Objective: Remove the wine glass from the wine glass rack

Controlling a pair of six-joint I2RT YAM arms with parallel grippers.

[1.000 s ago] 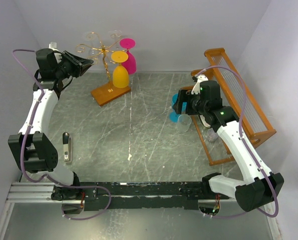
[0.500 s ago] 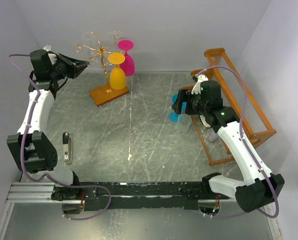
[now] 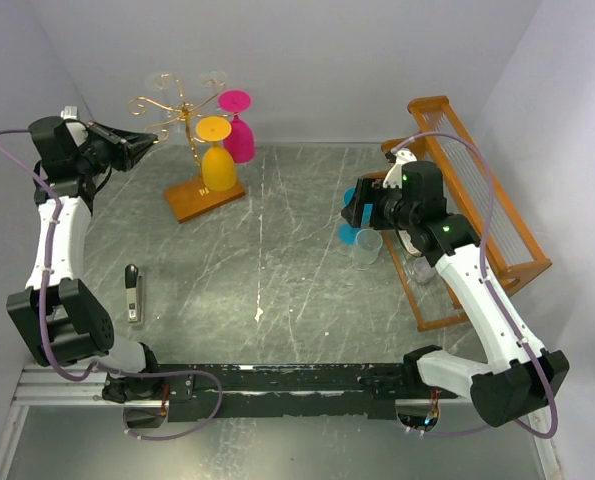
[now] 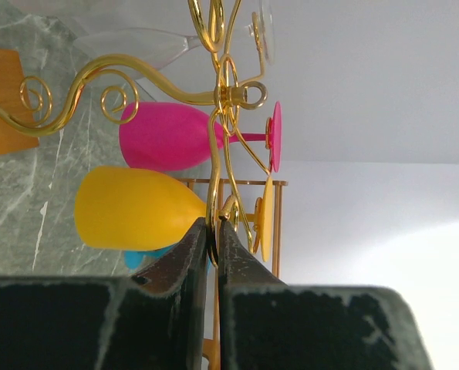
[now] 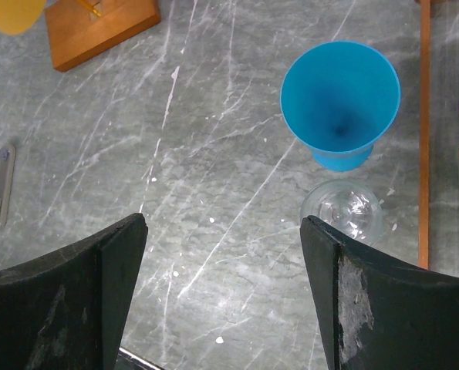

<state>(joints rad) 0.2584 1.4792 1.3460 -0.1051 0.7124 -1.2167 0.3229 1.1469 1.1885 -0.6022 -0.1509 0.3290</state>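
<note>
The wine glass rack (image 3: 185, 118), gold wire on an orange-brown wooden base (image 3: 204, 193), stands at the back left. A yellow wine glass (image 3: 217, 165) and a pink one (image 3: 239, 138) hang from it upside down, with clear glasses (image 3: 162, 82) on its far arms. My left gripper (image 3: 149, 140) is shut on a scrolled gold wire arm of the rack. The left wrist view shows the gripper (image 4: 212, 225) pinching the wire just right of the yellow glass (image 4: 133, 208), under the pink glass (image 4: 167, 136). My right gripper (image 5: 223, 223) hangs open over bare table.
A blue glass (image 5: 339, 100) and a clear glass (image 5: 342, 210) stand upright beside the right gripper. The larger orange wooden-framed rack (image 3: 477, 190) lies along the right wall. A small grey and black tool (image 3: 132, 293) lies at the left.
The left gripper has shut on the rack's wire arm and moved left. The rack and its glasses have shifted left with it. The right arm has stayed put.
</note>
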